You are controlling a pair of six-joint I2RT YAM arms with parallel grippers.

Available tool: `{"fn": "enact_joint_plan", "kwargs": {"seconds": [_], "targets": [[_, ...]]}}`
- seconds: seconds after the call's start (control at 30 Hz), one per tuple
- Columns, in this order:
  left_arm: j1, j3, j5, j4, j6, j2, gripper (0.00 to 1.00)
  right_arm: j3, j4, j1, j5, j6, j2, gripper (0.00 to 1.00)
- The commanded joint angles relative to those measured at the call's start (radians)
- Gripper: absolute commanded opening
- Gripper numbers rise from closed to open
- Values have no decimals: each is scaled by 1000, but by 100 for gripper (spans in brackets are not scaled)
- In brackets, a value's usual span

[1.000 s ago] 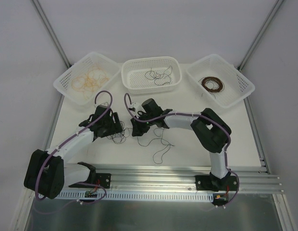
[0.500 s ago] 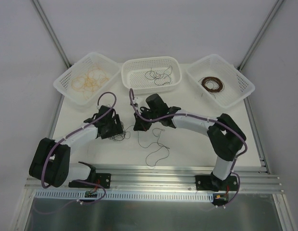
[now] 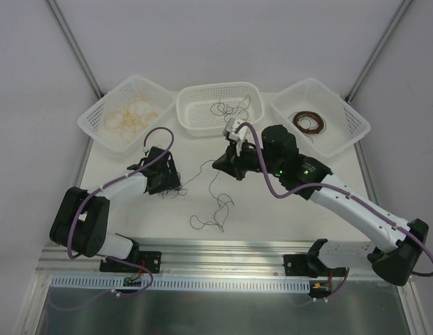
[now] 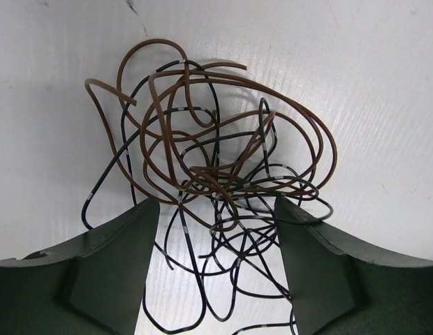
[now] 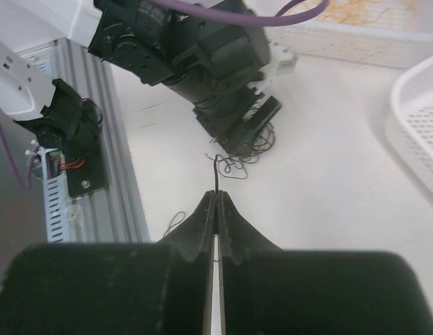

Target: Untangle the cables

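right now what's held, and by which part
Right pincer grips a thin black cable partway along; left pincer is open over the tangle, holding nothing.

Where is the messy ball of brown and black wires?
In the top view the tangle lies on the table left of centre, at the open left hand, near the basket of tan wires.

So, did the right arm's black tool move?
Yes. The right arm's black tool went farther back and right, closer to the middle white plastic basket.
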Motion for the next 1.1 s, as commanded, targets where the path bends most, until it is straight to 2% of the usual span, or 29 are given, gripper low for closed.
{"fn": "enact_joint_plan", "kwargs": {"seconds": [0.0,0.17,0.4,0.6,1.07], "targets": [[6,0,-47,-38,22,17,68,49,-66,-19,142,-48,-91,1],[18,-4,-53,-45,25,12,68,73,-92,-105,176,-10,-225,1],[55,5,-64,-52,31,9,68,190,-151,-180,268,-30,-312,1],[105,25,-81,-67,36,20,69,331,-171,-231,323,-59,-331,1],[248,103,-161,-110,19,34,71,528,-163,-262,489,-94,-320,1]]}}
